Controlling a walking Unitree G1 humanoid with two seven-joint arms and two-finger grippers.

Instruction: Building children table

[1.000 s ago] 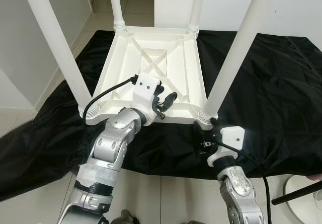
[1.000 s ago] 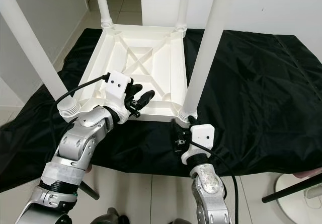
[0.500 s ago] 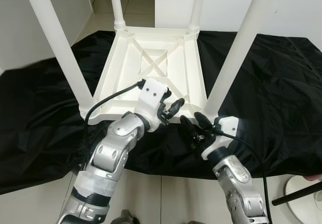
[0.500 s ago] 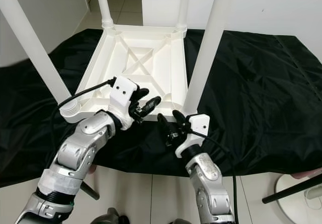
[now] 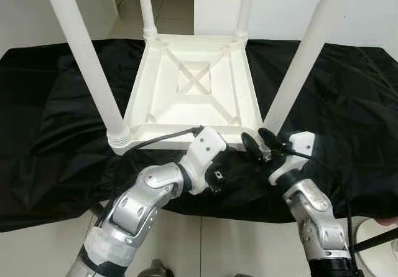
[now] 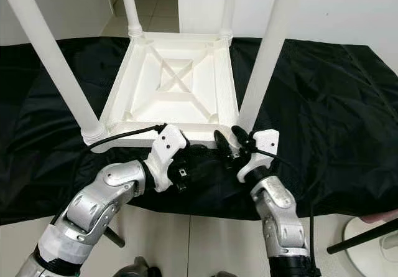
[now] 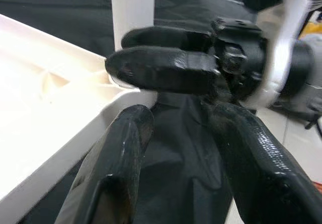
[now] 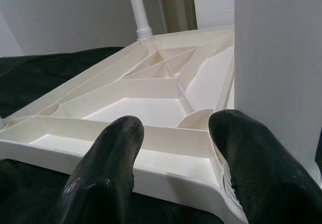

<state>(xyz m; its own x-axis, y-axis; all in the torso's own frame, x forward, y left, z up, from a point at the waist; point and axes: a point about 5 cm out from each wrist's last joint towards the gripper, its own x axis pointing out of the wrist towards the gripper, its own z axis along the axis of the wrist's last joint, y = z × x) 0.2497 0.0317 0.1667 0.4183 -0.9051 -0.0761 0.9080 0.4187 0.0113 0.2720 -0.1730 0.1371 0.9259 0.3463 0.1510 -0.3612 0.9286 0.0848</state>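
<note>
A white children's table [image 5: 140,96] lies upside down on a black cloth [image 5: 348,103], its legs pointing up. The near right leg [image 5: 298,65] rises from the near right corner. My right gripper [image 5: 254,137] is open at that corner, one finger on each side of the rim beside the leg's base. In the right wrist view its fingers [image 8: 105,168] straddle the ribbed underside [image 8: 151,90]. My left gripper [image 5: 219,178] is open and empty, low over the cloth just below the table's near edge. The left wrist view has the right gripper's fingers [image 7: 166,68] ahead of it.
The near left leg [image 5: 87,59] and two far legs [image 5: 147,6] stand tall around the work area. Tiled floor [image 5: 205,239] lies below the cloth's near edge. A black rod [image 5: 379,239] and a white round object [image 5: 379,258] sit at the bottom right.
My left gripper has drawn back from the table's near rim to over the cloth in front of it. My right gripper has risen from under the near right leg's base to the corner rim.
</note>
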